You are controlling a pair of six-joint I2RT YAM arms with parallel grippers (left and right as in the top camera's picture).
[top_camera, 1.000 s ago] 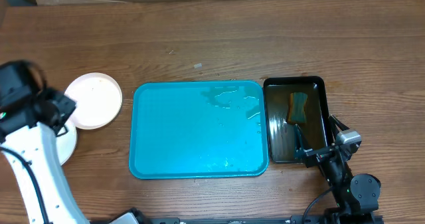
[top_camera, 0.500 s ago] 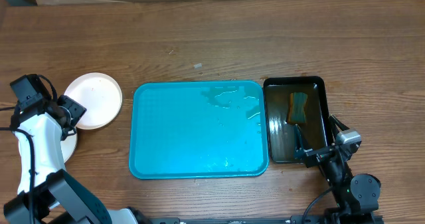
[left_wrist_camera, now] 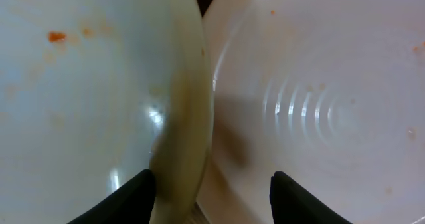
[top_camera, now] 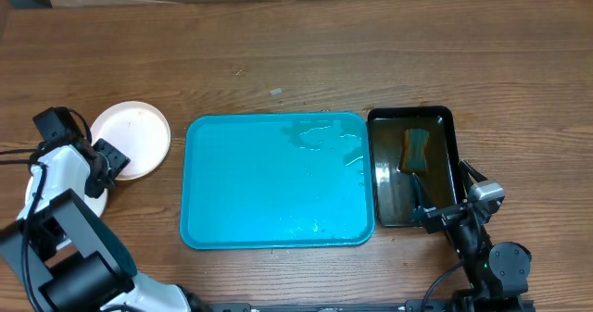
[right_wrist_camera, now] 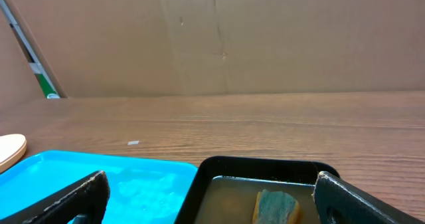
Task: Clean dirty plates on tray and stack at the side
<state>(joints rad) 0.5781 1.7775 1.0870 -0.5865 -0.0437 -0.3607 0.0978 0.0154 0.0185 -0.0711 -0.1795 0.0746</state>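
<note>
The plates lie on the wood left of the turquoise tray [top_camera: 278, 178], which holds only water patches. In the overhead view a white plate [top_camera: 139, 131] lies flat, and the edge of a second plate [top_camera: 97, 199] shows under my left arm. My left gripper [top_camera: 105, 160] is open at the plates' overlap. In the left wrist view my left gripper [left_wrist_camera: 212, 197] straddles the yellow-green rim of a pale plate [left_wrist_camera: 80, 84] with orange specks, beside a white plate [left_wrist_camera: 319, 104]. My right gripper [top_camera: 440, 212] is open and empty, as the right wrist view [right_wrist_camera: 212, 204] shows.
A narrow black tray [top_camera: 443, 118] with brownish water and a sponge [top_camera: 415, 148] stands right of the turquoise tray; both also show in the right wrist view, the black tray [right_wrist_camera: 265, 165] and the sponge [right_wrist_camera: 277, 207]. A small scrap [top_camera: 275, 92] lies on the wood behind.
My left arm has swung in and down toward the plates, its gripper shifting slightly right over their overlap. The right arm, trays and sponge have not moved.
</note>
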